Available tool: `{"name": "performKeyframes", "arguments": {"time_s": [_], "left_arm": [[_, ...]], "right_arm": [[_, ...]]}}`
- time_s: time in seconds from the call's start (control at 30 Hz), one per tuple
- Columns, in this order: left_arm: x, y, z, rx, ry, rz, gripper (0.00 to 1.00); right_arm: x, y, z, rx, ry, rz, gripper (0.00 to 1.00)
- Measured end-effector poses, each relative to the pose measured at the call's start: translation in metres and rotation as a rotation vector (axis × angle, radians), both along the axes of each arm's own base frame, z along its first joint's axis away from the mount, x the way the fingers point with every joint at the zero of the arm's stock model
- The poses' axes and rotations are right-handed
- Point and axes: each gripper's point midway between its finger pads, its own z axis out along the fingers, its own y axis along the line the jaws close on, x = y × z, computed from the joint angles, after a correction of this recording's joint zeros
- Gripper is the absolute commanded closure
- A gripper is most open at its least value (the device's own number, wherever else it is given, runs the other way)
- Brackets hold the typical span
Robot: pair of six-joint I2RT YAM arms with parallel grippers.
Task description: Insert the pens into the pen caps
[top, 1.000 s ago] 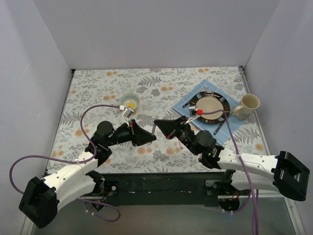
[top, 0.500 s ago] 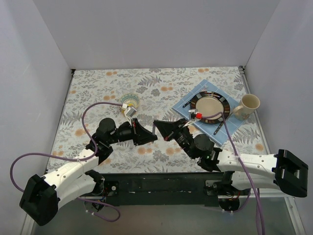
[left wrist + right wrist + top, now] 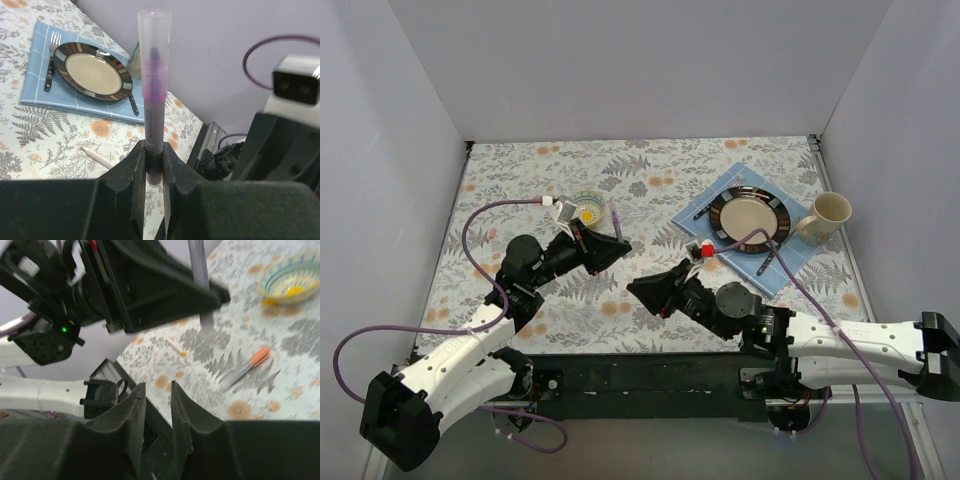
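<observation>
Your left arm reaches forward from its near-left base, elbow bent, with the wrist turned to the right. The left gripper (image 3: 154, 160) sits just on the near side of the small striped bowl with a yellow centre (image 3: 587, 207). Its fingers are pinched narrow on the lower barrel of the slim purple-grey stick pen (image 3: 151, 115), which stands roughly upright out of the grip. A pale translucent tube cap (image 3: 154, 35) is seated over the pen's upper end, and the purple tip shows through it.

Your right arm lies low along the near edge, its white forearm stretched leftward. The right gripper (image 3: 156, 402) points toward the left one but stays apart from it, below and to the right in the overhead view. Its fingers stand slightly parted, with nothing between them.

On the fern-print tablecloth (image 3: 650, 180), a pale pen with an orange cap (image 3: 247, 367) lies flat, and a thin white pen with a yellow tip (image 3: 175, 347) lies near it. Far right, the dark-rimmed round plate (image 3: 752, 191) rests on a blue checked cloth (image 3: 725, 180), with the cream mug (image 3: 828, 214) just beside them.
</observation>
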Motion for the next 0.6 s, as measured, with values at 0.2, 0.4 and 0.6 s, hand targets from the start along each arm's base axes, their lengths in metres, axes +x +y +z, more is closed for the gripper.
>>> {"name": "performKeyframes", "arguments": {"time_s": [0.2,0.4,0.6], "left_arm": [[-0.015,-0.002,-0.013,0.057,0.015,-0.07,1.0],[-0.027,-0.004,-0.034,0.113,0.085,-0.131,1.0],[-0.042,-0.005,-0.031,0.107,0.083,-0.191,1.0]], "right_arm": [[0.017,-0.019,0.072,0.005,-0.129,-0.087,0.34],[0.03,-0.033,0.096,-0.056,-0.199,-0.144,0.33],[0.059,-0.033,0.083,-0.166,-0.202,-0.179,0.33]]}}
